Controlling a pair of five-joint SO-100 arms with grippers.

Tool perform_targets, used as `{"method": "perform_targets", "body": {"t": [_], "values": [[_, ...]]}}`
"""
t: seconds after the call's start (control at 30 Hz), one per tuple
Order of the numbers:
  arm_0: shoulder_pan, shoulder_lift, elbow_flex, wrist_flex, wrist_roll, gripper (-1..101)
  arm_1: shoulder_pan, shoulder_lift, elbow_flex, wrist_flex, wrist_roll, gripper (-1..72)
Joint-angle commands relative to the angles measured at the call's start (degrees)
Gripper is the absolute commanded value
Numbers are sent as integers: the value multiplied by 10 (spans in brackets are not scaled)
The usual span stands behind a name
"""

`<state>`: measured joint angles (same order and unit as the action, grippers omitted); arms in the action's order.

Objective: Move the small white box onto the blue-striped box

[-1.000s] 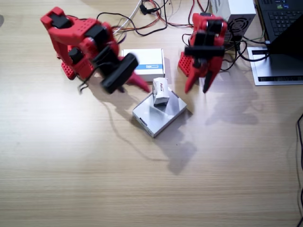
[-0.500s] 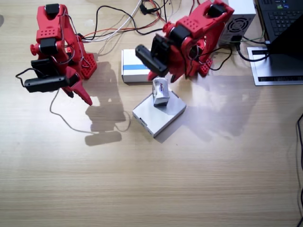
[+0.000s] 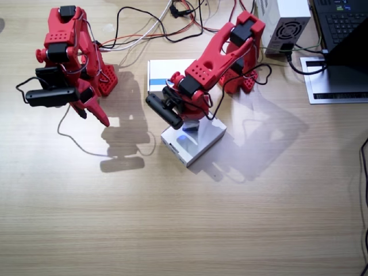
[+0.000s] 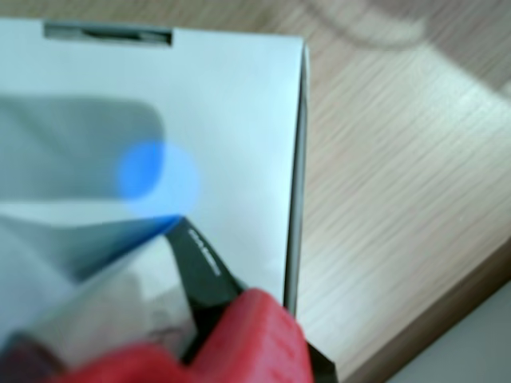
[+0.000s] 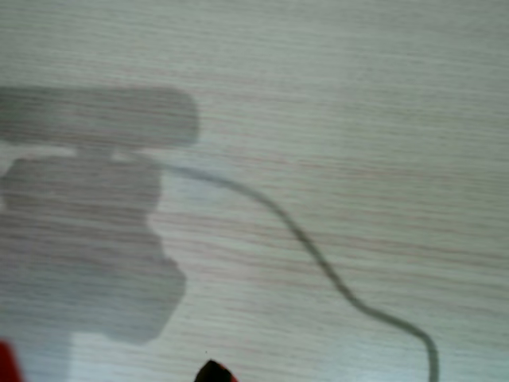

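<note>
The small white box shows only as a blurred pale shape in a wrist view, lying against a black-tipped red finger. In the fixed view the left arm's wrist covers it. My left gripper is lowered over the plain white flat box, and its jaws are hidden from above. Just behind the left arm lies the blue-striped box, partly covered by it. My right gripper hangs above bare table far to the side, its fingers apart and holding nothing.
A grey power unit and a laptop stand at the far right corner. Cables run between the arm bases. The shadow of a thin cable loops on the table below the right arm.
The left arm has swung forward and down from above the blue-striped box onto the small white box, covering it. The right arm has pulled back and now holds still.
</note>
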<state>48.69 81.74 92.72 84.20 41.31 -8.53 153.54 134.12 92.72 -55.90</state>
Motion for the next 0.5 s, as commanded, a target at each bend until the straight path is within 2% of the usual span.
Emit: {"method": "perform_targets", "body": {"t": [0.0, 0.07, 0.13, 0.27, 0.4, 0.47], "values": [[61, 102, -14, 66, -8, 134, -11, 24, -4, 1, -1, 489], [128, 171, -36, 115, -41, 155, -20, 25, -4, -4, 5, 489], [191, 227, -41, 117, -81, 192, -33, 25, -5, -10, 18, 489], [292, 231, -18, 115, -121, 176, -47, 25, -10, -13, 37, 489], [422, 181, 31, 66, -166, 174, -54, 25, -20, -11, 45, 489], [458, 149, 49, 19, -188, 210, -59, 25, -22, -11, 50, 489]]}}
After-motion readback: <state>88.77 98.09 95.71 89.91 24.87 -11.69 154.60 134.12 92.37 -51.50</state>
